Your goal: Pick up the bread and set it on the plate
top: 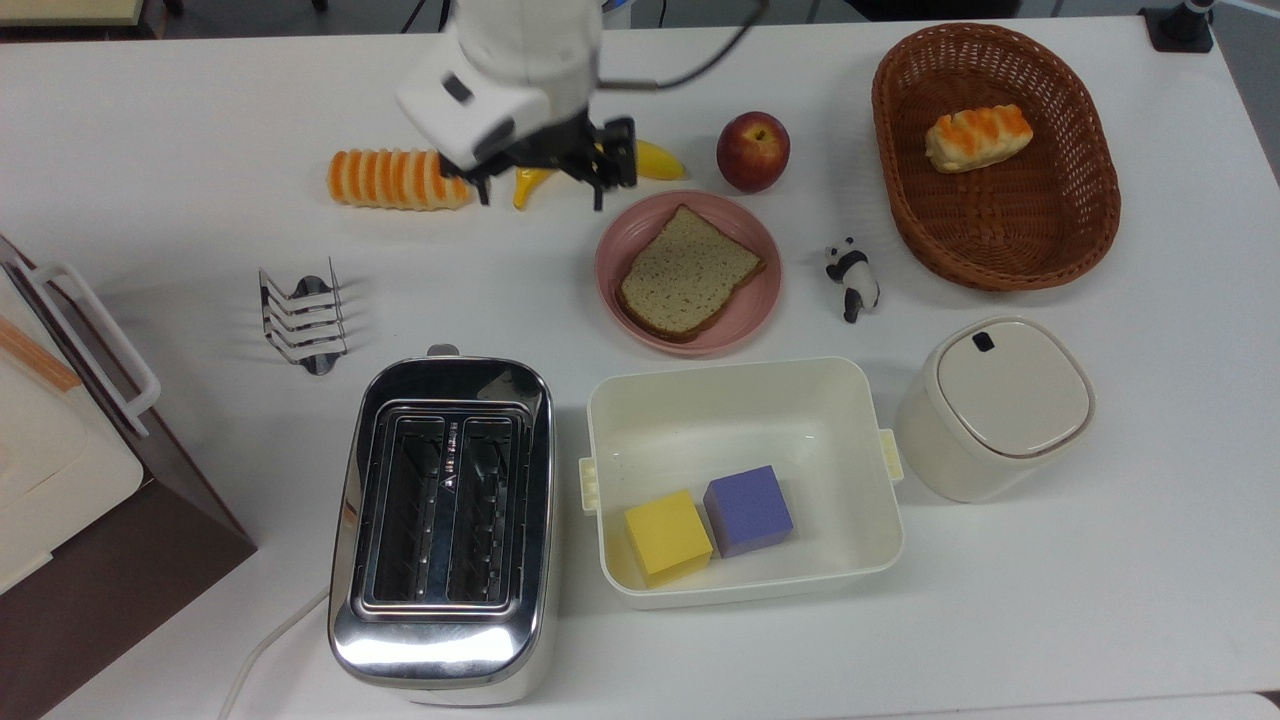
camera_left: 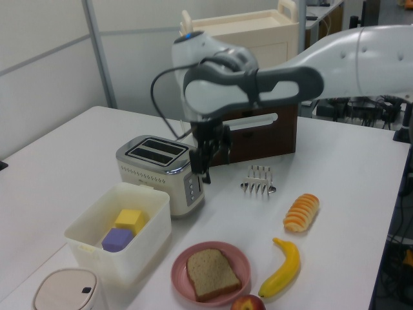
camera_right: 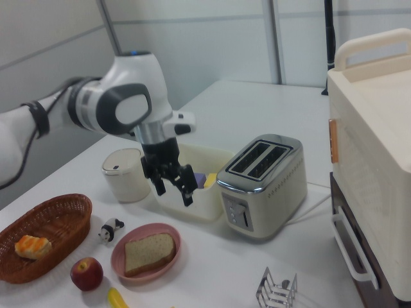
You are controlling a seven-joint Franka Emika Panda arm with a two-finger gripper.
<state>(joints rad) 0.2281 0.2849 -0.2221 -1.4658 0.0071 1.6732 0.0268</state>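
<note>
The bread [top: 688, 272] lies flat on the plate [top: 752, 305], free of any grip, its rounded top turned toward the white tub [top: 745, 580] in the top view. The gripper [top: 540, 185] hangs in the air with nothing between its fingers, which stand spread apart; in the top view the bread and plate sit below and to the right of it, and in the left view the gripper [camera_left: 203, 158] is well above and behind the plate [camera_left: 240, 258]. In the right view the gripper [camera_right: 173, 183] hovers above the plate [camera_right: 122, 263], with the bread [camera_right: 149, 252] lower and toward the right view's left. Partly under the gripper in the top view is a banana [top: 655, 160], and just beside it on the top view's left is a striped long roll [top: 398, 179]. An apple [top: 752, 151] lies to the top view's right of the gripper, with a panda figure [top: 853, 279] and a wicker basket [top: 1090, 215] farther that way. The toaster [top: 445, 515] and a toast rack [top: 303, 318] sit lower in the top view, well apart from the gripper.
</note>
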